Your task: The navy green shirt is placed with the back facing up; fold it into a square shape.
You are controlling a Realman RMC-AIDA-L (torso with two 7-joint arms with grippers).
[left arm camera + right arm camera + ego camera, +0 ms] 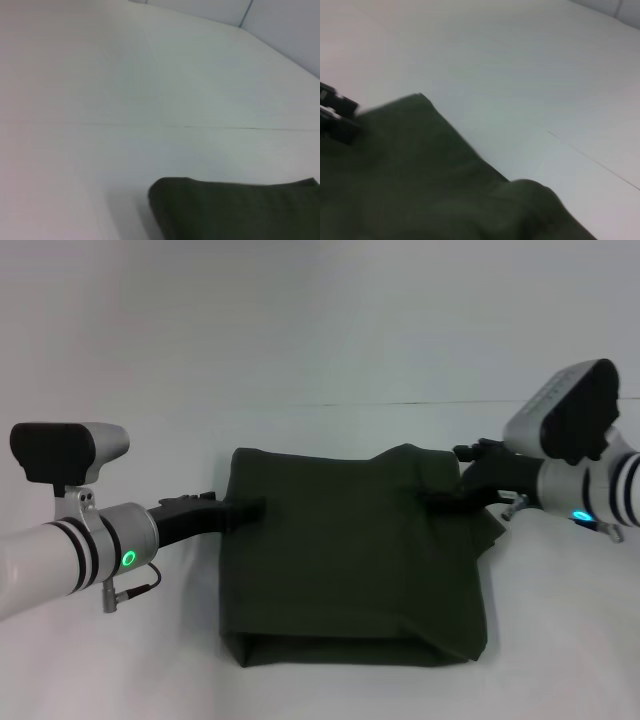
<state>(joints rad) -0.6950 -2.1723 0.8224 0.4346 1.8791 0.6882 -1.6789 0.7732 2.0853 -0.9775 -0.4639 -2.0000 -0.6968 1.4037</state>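
I am looking down at the navy green shirt (355, 555), which is lying on the white table (320, 340) as a nearly square bundle, plain side up, with a doubled fold running along its near edge.

My left claw (250, 508) is reaching in from nine o'clock and its tips are touching the shirt's far-left edge. I cannot tell whether it is clenched on the cloth or released.

My right claw (445, 498) is coming in from three o'clock and sitting on the far-right corner, where the fabric is bunching into a raised hump. It is open. A loose flap is sticking out past the right edge, just under that arm.

The claws are sitting on opposite sides of the bundle, and the bulk of the shirt is lying between them and toward six o'clock. The right claw is nearer the untidy corner, so I am judging that the remaining tidying falls to that arm.
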